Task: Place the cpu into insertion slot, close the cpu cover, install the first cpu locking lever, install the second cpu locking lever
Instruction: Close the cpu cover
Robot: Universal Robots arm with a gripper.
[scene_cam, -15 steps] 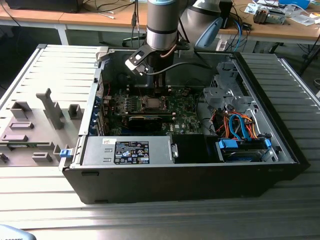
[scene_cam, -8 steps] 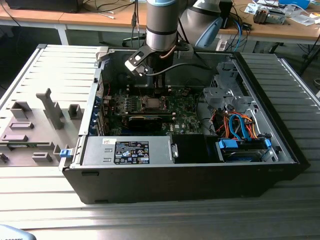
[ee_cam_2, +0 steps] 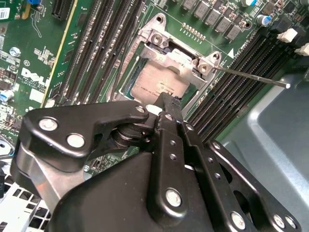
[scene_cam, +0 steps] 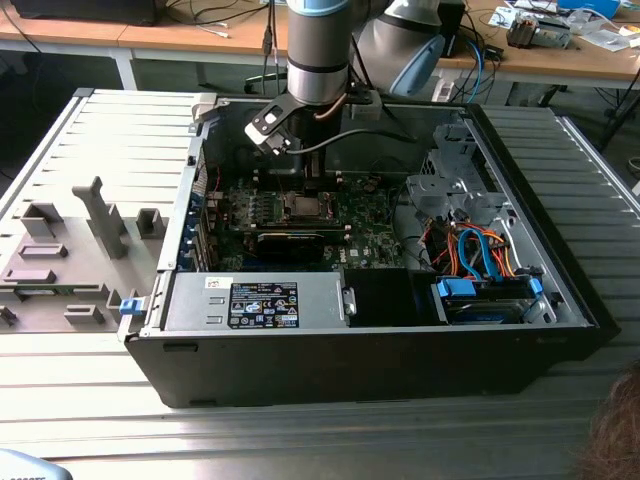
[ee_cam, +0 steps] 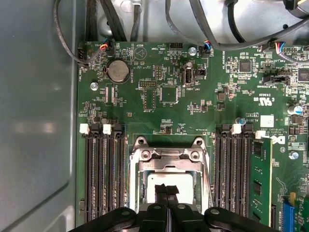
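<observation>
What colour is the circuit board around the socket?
The flat circuit board is green; clearest in first wrist view.

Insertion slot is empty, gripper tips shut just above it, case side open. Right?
Not empty. The second wrist view shows the cpu, pale face up, lying in the insertion slot, with the cpu cover framing it. The rest stands: the gripper is shut just above it, and the exterior view shows the case open.
</observation>
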